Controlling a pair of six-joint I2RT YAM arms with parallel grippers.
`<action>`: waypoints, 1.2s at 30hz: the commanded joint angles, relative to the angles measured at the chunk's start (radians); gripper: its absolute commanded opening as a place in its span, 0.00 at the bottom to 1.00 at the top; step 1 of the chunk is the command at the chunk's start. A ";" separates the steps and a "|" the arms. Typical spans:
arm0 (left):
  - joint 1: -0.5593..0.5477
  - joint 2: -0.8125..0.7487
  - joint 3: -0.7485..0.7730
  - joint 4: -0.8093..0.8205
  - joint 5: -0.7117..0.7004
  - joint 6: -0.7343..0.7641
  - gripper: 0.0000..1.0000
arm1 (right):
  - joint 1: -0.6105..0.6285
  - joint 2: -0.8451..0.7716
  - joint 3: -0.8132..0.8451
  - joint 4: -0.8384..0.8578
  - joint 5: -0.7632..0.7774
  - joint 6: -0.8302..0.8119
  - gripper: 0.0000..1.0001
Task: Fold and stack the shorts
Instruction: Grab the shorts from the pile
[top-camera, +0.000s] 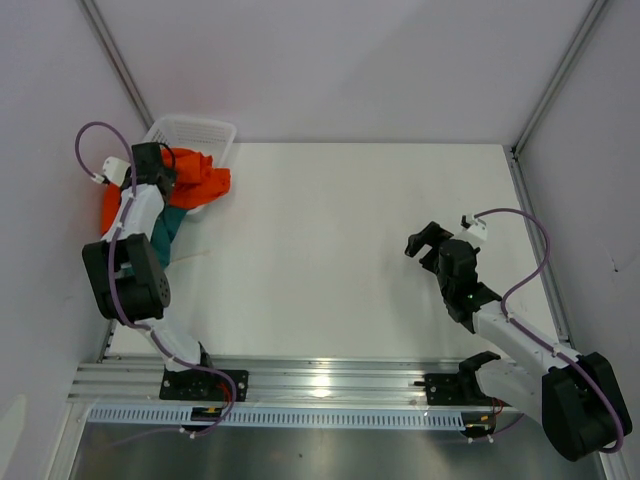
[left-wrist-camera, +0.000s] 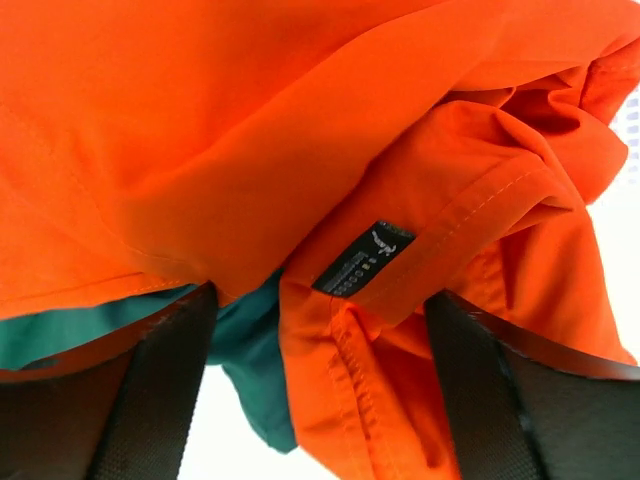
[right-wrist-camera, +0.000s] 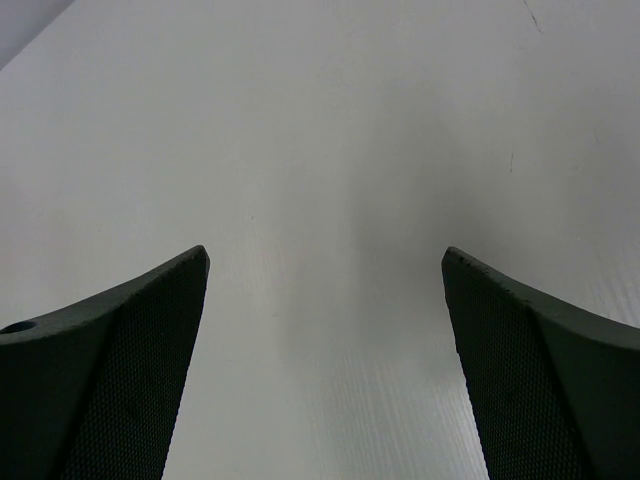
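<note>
From above, the left arm covered the middle of the heap, and the tips of the left claw were lost against the cloth. The orange shorts lay bunched, so we could not make out a waistband or leg. The teal shorts showed only as a strip poking out beneath the orange pair, toward the near side.

In the left wrist view the left claw had its fingers well apart. The orange shorts filled nearly the whole frame and bulged down between them, a small black label sitting on a folded seam. A tongue of the teal shorts hung beside the left finger. Nothing looked pinched.

The white mesh basket stood at the far left corner of the desk. The orange pair lay against its front rim – how much sat inside, we could not tell.

The right claw was well apart from both pairs, on the right side. In its own view the right claw was spread wide over the bare desk, gripping nothing.
</note>
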 joint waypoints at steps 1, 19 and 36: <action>0.009 0.027 0.057 0.054 -0.011 -0.051 0.84 | 0.007 -0.003 -0.004 0.045 0.003 0.002 1.00; -0.012 -0.173 -0.003 0.093 -0.106 -0.065 0.00 | 0.009 0.001 0.004 0.047 -0.011 -0.006 0.99; -0.467 -0.601 0.012 0.256 -0.128 0.184 0.00 | 0.013 -0.020 0.018 0.031 0.008 -0.039 1.00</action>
